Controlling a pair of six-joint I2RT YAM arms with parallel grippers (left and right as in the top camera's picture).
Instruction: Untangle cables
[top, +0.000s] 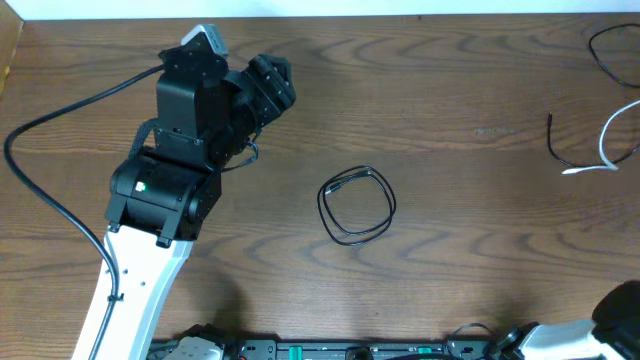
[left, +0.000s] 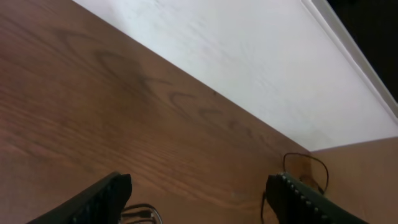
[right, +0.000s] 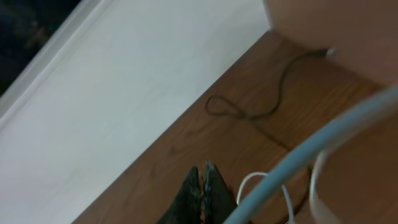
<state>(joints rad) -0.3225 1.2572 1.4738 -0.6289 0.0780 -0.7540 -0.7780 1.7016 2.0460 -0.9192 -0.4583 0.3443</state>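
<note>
Black cable loop (top: 391, 200) is laid out alone, seemingly sorted, so left gripper (left: 199, 193) is held released, right gripper (right: 202, 186) clenched empty.

My fingers (right: 215, 186): pressed together, nothing between them, high over the bench (right: 186, 143).
Black cable (right: 278, 93): on the bench ahead of my tips, with a small loop at its left end; it then runs up and away to the right.
White cable (right: 249, 182): curls just right of my fingers.
Pale blurred cord (right: 323, 140): slants across on my right.
</note>
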